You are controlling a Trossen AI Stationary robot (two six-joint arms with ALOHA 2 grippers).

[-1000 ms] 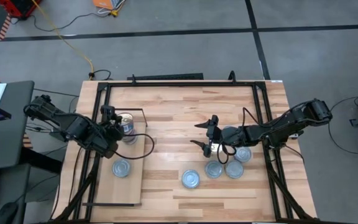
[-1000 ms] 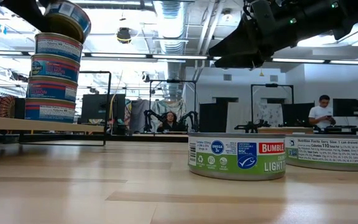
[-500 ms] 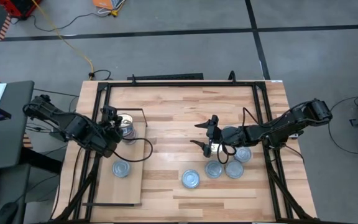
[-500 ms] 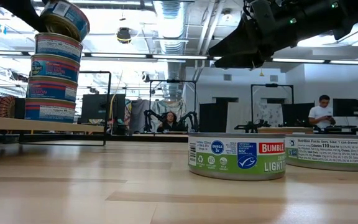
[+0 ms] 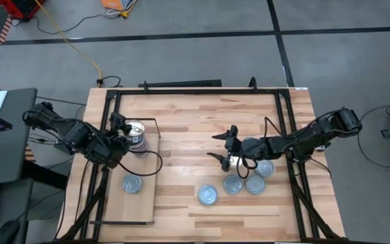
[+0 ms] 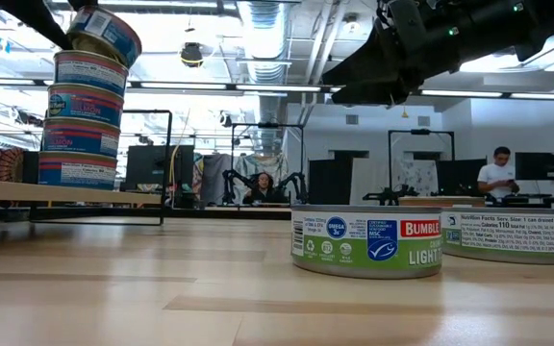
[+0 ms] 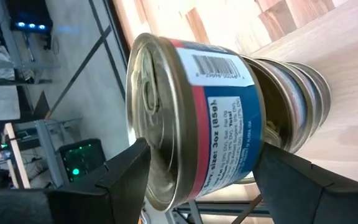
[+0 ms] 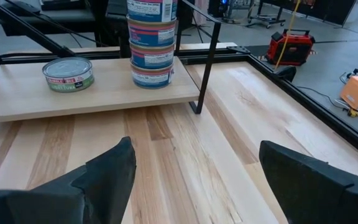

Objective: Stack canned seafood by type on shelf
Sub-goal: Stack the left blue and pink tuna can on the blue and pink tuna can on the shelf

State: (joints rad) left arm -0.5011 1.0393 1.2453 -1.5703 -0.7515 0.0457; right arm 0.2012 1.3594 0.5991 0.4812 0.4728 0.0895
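On the pale shelf [image 5: 141, 203] at the table's left stands a stack of several tins [image 8: 152, 55] beside the black wire frame [image 8: 209, 56]. My left gripper [image 5: 128, 134] holds a gold-topped tin [image 5: 135, 129] with a blue and red label, tilted over the stack's top. One more tin [image 5: 132, 184] sits alone on the shelf on its flat bottom. My right gripper [image 5: 216, 146] hangs open above the table's middle with nothing between its fingers. Several pale-topped tins [image 5: 233, 184] lie on the table by it. My left gripper pinches the tin between its two fingers, one finger on the gold lid end [image 7: 143, 163], the other at the bottom end [image 7: 261, 154]. The fingers slant down from the table's left. The tin is tilted [image 6: 104, 34]; whether its low edge touches the stack, I cannot tell.
Black rails [image 5: 198, 90] run along the tabletop's far, left and right edges. Loose tins lie near the right arm [image 5: 254, 184] and toward the near edge [image 5: 208, 195]. Bare wood lies between shelf and right gripper. People sit in the room beyond the table [image 6: 500, 173].
My left gripper has rolled at the wrist over the stack. The held tin has turned with it and now shows its gold top more fully from above. The right arm has kept still.
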